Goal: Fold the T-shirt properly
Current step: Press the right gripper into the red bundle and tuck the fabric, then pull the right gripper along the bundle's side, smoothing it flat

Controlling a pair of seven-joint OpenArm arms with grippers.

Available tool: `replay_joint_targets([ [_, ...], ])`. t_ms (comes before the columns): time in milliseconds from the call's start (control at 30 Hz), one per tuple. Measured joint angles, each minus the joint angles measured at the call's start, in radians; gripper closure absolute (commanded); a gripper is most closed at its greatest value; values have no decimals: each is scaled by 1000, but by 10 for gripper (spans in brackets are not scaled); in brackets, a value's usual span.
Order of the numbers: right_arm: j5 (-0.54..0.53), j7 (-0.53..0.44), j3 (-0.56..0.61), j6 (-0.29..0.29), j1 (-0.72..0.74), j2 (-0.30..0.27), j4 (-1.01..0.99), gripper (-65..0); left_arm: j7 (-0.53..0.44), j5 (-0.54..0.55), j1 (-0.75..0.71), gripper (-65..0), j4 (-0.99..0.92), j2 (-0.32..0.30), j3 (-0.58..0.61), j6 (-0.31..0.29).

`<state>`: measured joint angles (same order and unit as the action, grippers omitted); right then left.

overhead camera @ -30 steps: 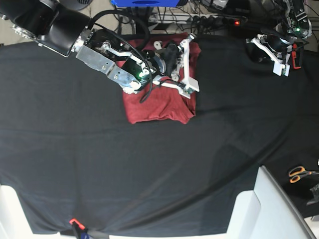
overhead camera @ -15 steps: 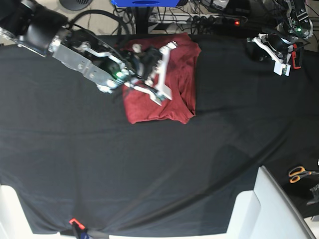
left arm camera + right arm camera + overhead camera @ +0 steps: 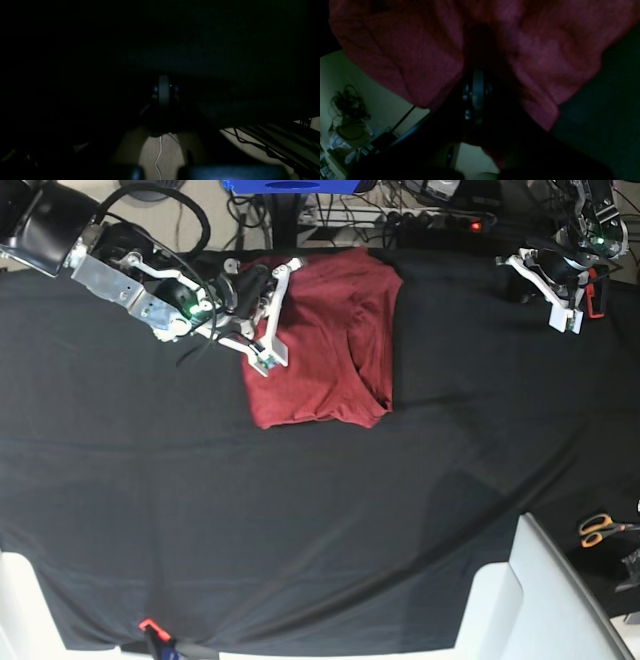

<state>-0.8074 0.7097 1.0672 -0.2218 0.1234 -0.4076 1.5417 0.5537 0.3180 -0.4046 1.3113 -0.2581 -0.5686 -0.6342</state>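
One T-shirt (image 3: 325, 345), brick red, lies folded into a rough rectangle on the black cloth (image 3: 300, 510) that covers the desk, just beside the right hand (image 3: 272, 315) and well apart from the left hand (image 3: 560, 298). The base view alone shows the whole shirt, both arms and a pair of orange-handled scissors (image 3: 600, 528) well off from the left hand at the desk's edge. In it the right hand sits at the shirt's edge with its white fingers (image 3: 270, 330) lying over the red fabric; the fingers are closed together, and no fold of shirt shows between them. The right wrist view is dark and close: red knit (image 3: 402, 52) fills the upper part, bunched around the hand's centre, with pale floor (image 3: 370, 82) below the desk edge. The left wrist view shows almost nothing but black cloth (image 3: 225, 50), floor and cables (image 3: 250, 140); the left hand is shut and empty, away from the shirt.
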Motion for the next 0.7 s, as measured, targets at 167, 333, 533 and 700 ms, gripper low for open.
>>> replay_joint_targets([
  [167,3,77,0,-8,0,-2,164,-2,0,0,-3,0,0,0,0,0],
  [333,-13,142,2,3,69,70,207,-2,-2,1,-3,0,0,0,0,0],
  [533,2,137,-11,4,202,156,-35,-2,-2,3,-4,0,0,3,0,0],
  [700,-3,72,-93,97,215,168,-161,-2,-7,3,-13,0,0,1,0,0],
])
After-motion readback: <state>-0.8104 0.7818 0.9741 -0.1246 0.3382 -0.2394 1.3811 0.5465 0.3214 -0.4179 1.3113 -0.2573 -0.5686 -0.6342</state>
